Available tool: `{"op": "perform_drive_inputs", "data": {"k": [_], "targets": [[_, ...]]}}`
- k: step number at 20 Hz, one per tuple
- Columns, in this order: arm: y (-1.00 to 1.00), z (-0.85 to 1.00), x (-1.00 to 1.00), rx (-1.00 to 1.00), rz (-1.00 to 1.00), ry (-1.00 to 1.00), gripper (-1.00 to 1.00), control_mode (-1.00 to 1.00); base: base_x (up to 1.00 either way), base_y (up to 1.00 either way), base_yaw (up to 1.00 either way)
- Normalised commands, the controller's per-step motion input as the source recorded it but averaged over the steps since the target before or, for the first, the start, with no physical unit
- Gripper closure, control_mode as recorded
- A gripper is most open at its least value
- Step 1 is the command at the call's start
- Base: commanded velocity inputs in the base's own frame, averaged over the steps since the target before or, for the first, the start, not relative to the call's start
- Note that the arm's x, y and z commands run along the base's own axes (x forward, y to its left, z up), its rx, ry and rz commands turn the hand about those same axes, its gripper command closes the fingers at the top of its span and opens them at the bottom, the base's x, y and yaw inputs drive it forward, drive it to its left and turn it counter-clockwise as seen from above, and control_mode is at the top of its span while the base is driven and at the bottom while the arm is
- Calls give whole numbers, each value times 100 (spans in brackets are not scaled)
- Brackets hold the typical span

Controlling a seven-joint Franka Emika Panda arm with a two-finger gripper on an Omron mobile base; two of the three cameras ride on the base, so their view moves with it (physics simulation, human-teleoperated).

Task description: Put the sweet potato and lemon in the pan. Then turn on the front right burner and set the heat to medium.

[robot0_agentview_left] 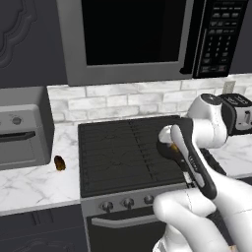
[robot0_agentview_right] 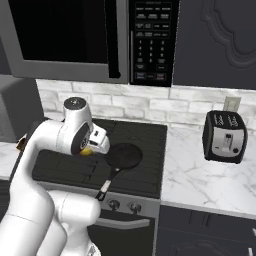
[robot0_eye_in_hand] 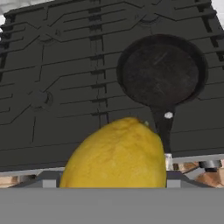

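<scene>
My gripper [robot0_agentview_right: 90, 149] hangs over the middle of the black cooktop, shut on the lemon [robot0_eye_in_hand: 116, 155], a bright yellow oval that hides the fingertips in the hand view. The same lemon [robot0_agentview_right: 87, 152] peeks out under the hand in the right base view. The pan [robot0_eye_in_hand: 162, 74] sits empty on the front right burner [robot0_agentview_right: 142, 176], handle toward the stove's front edge; the lemon is to its left, short of the rim. In the right base view the pan [robot0_agentview_right: 123, 155] is just right of the hand. The sweet potato [robot0_agentview_left: 59, 163] lies on the marble counter left of the stove.
Control knobs [robot0_agentview_left: 128, 202] line the stove's front panel. A toaster oven [robot0_agentview_left: 22, 133] stands on the left counter and a toaster [robot0_agentview_right: 226, 136] on the right counter. A microwave [robot0_agentview_left: 133, 34] hangs above the cooktop.
</scene>
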Motion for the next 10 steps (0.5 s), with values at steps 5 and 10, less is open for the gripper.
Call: {"op": "perform_drive_inputs", "data": {"k": [5,10], "targets": [[-85,0,27,0,-2,6,100,-100,0,0,0],[-72,0,49,0,-2,12,100,-100,0,0,0]]}}
